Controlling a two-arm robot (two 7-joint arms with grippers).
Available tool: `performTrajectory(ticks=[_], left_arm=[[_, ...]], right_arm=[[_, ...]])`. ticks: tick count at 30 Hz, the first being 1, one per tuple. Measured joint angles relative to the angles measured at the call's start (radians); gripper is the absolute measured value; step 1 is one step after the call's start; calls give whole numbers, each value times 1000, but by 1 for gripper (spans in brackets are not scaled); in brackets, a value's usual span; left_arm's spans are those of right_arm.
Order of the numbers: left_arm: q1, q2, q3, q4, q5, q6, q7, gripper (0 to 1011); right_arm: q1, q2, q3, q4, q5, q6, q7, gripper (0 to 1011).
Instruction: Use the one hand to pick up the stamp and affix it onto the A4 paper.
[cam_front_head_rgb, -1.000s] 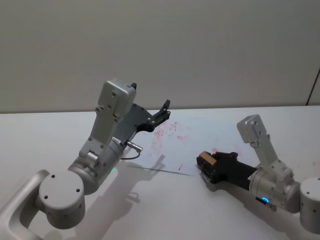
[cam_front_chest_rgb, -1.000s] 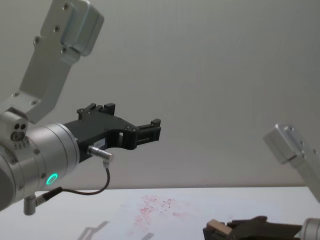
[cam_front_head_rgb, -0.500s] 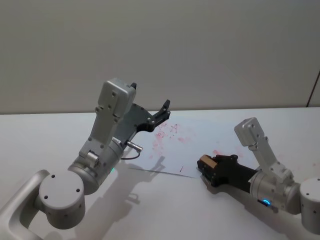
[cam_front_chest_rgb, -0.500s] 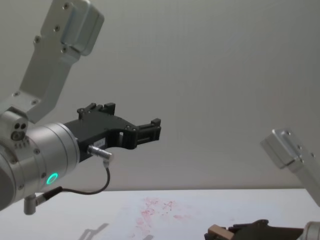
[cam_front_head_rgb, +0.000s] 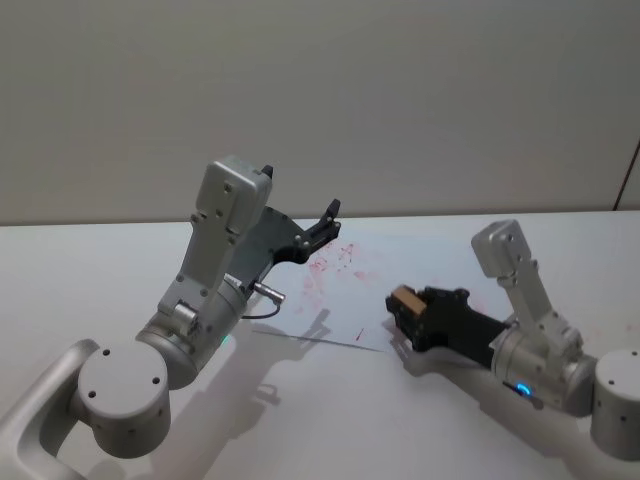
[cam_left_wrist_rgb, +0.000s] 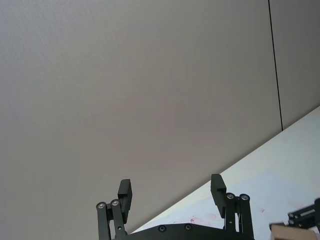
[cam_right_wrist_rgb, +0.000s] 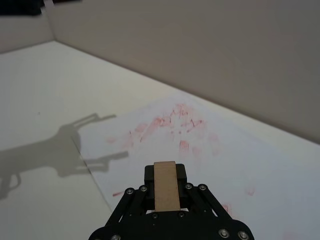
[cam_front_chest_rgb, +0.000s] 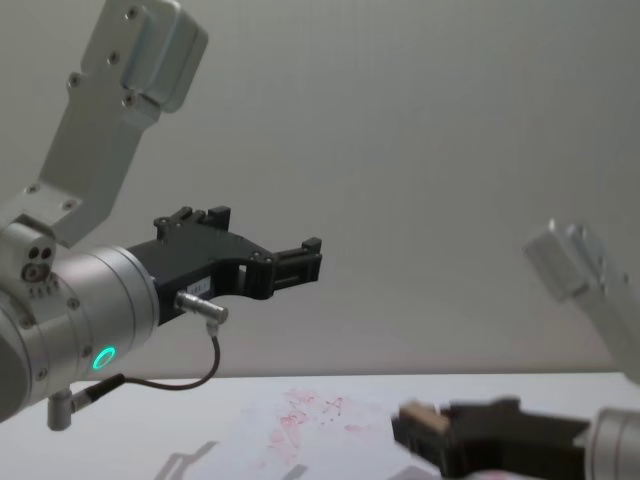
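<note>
The white tabletop (cam_front_head_rgb: 100, 270) runs back to a plain wall. The paper (cam_front_head_rgb: 420, 262) lies flat on it in front of the robot, turned at a slant, with red ink prints and smudges clustered on its far left part and a few more scattered to the right.

The left arm, silver with a green ring light, is raised well above the tabletop. Its left pincer (cam_front_head_rgb: 328, 222) points forward and to the right, about level, over the far left part of the paper. Its fingers are spread wide and hold nothing.

The right arm reaches in low from the right. Its right pincer (cam_right_wrist_rgb: 165, 176) lies nearly level, pointing left and slightly away from the robot, low over the near right part of the paper, and throws a shadow beneath itself. Its fingers are closed on the stamp (cam_right_wrist_rgb: 166, 192).

The stamp is a light-brown block clamped between the two fingers. Its long axis runs along the fingers, in line with the pincer. Its free end is about level with the fingertips and faces left across the paper toward the red prints. In the chest view it shows as a pale block at the pincer's front, just above the sheet.
</note>
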Motion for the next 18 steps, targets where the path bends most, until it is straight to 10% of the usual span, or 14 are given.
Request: performTrajectory(ticks=[18], left_arm=[[0,0,0,0,0,0,0,1001]], right_arm=[[-80,60,47,-221,158,-57,-103,219]])
